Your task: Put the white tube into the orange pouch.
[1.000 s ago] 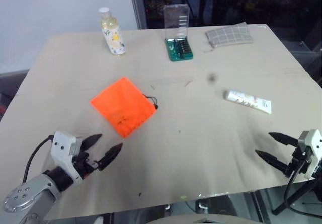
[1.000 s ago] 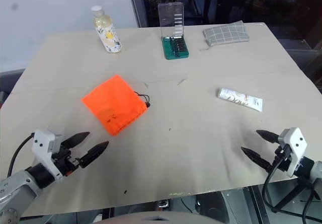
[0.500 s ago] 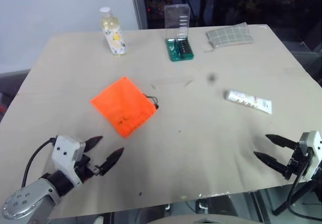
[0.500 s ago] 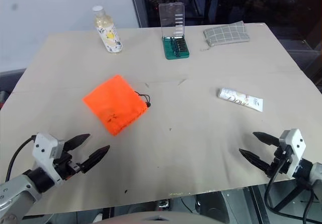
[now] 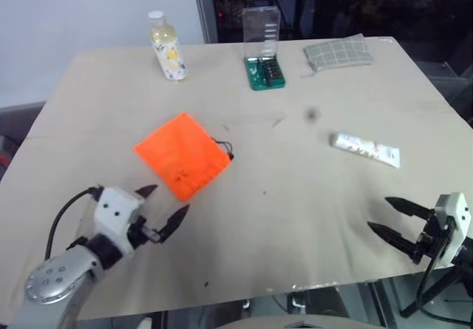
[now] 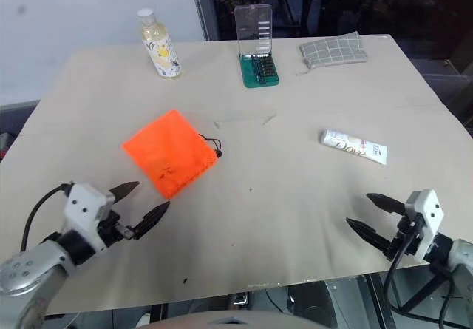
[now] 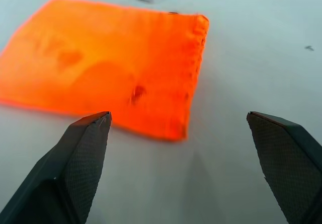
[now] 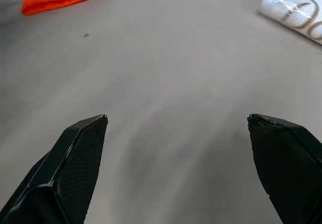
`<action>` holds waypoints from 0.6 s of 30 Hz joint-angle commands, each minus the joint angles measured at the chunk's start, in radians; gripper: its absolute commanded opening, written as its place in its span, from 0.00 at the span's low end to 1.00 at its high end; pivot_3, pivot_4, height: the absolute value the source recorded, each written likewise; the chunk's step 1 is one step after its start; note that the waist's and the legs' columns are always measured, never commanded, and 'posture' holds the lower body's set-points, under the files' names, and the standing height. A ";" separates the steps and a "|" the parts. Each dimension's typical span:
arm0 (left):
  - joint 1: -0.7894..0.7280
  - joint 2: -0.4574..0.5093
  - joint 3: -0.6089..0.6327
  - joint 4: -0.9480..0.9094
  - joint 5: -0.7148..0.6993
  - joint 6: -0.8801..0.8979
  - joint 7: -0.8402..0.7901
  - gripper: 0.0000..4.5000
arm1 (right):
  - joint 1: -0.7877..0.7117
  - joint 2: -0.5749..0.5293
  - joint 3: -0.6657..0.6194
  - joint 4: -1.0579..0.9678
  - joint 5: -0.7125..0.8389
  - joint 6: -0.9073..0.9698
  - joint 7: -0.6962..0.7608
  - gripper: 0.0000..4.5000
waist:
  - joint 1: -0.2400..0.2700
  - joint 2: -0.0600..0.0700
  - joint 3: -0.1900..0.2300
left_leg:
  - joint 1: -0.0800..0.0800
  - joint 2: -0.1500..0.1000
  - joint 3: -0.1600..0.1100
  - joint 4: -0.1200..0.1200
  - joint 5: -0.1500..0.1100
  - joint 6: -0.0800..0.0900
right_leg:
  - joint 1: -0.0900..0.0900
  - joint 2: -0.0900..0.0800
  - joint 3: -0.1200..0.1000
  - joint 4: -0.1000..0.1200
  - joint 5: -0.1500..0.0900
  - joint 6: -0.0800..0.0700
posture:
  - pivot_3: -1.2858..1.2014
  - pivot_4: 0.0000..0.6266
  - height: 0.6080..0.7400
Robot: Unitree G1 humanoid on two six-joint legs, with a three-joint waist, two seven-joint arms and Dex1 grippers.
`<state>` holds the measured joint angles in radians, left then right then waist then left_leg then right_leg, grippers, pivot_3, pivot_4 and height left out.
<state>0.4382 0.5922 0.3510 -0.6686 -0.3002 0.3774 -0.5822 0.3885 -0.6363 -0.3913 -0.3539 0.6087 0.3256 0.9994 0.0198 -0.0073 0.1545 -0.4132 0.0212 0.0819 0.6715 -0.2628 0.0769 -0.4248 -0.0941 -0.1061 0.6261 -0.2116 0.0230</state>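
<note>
Lying flat right of centre on the beige worktop (image 5: 295,218), the small white squeeze tube (image 5: 364,149) is judged light, soft and slightly slippery; a grip across its middle is advised. The square orange fabric pouch (image 5: 181,156) lies limp at left. Both the left gripper (image 5: 164,208) and right gripper (image 5: 390,218) are spread wide, empty.

A beige desk (image 5: 310,218) with a matte, lightly scuffed top and a few small dark specks takes up most of the scene. Behind its far left stands a plain pale wall (image 5: 81,7), evenly lit. To the right of that wall a grey upright frame (image 5: 203,7) borders a dark pane, perhaps a window or glass partition, with faint shapes behind it too dim to make out
</note>
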 commanded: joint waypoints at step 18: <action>-0.151 -0.060 -0.245 0.205 0.357 -0.227 0.158 0.99 | 0.028 0.015 0.217 -0.446 0.128 0.099 -0.110 1.00 | 0.003 0.000 -0.001 | 0.000 0.000 -0.001 0.000 0.000 -0.001 | -0.001 -0.001 -0.001 0.000 0.000 0.000 | 0.52 0.24 1.00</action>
<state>0.3028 0.5477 0.1072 -0.4620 0.0553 0.1559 -0.4465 0.4026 -0.6048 -0.1832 -0.7402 0.7249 0.4508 0.8521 0.0229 -0.0070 0.1539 -0.4132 0.0216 0.0809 0.6719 -0.2630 0.0764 -0.4253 -0.0951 -0.1078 0.6261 -0.2114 0.0229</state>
